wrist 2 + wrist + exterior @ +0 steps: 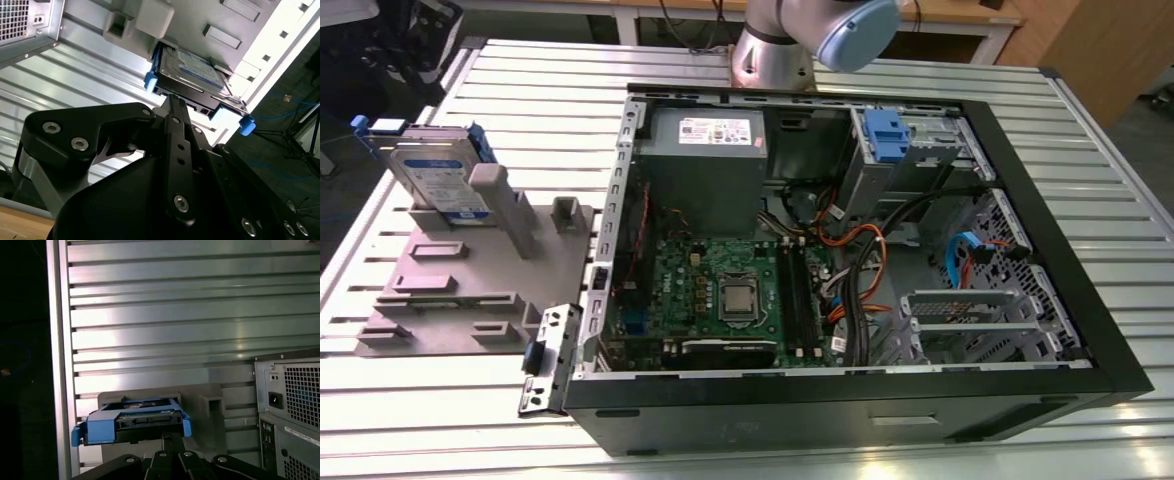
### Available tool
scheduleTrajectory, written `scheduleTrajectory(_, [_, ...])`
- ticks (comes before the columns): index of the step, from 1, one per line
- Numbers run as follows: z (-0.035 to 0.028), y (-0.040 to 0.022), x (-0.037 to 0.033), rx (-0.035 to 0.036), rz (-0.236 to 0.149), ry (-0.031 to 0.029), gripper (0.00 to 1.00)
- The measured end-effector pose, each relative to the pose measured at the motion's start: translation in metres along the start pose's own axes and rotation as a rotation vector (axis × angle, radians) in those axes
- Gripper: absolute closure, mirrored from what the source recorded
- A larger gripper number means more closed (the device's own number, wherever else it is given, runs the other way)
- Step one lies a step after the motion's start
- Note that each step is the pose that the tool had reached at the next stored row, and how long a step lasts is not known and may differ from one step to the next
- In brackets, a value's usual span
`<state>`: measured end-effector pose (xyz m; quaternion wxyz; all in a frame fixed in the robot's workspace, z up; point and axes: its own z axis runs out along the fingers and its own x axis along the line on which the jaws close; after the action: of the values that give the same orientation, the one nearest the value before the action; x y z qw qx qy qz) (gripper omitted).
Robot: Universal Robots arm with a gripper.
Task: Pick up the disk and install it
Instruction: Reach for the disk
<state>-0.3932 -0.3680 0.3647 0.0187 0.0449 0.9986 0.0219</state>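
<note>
Silver and flat, the rectangular hard drive with blue plastic rails, the disk [438, 175], stands on edge in a grey plastic holder [454, 290] at the exterior view's upper left, outside the open black computer case [1107, 330]. My black pincer [165, 439] looks closed and empty, apart from the disk. I judge the pick-up not yet begun; it calls for spreading the jaws first.

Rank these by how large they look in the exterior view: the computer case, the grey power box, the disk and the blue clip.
1. computer case
2. grey power box
3. disk
4. blue clip
No two look alike enough to tie.
</note>
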Motion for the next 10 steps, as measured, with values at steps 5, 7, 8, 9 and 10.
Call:
scheduleTrajectory(5, [0.0035,-0.0002,0.0129,0.0006,0.0,0.0,0.89])
scheduleTrajectory(7, [0.0056,-0.0006,0.0167,0.0019,0.0,-0.0002,0.89])
scheduleTrajectory(8, [0.0068,-0.0008,0.0183,0.0027,0.0,-0.0002,0.89])
scheduleTrajectory(9, [0.0083,-0.001,0.0198,0.0034,0.0,-0.0004,0.89])
scheduleTrajectory(10, [0.01,-0.0012,0.021,0.0039,0.0,-0.0005,0.89])
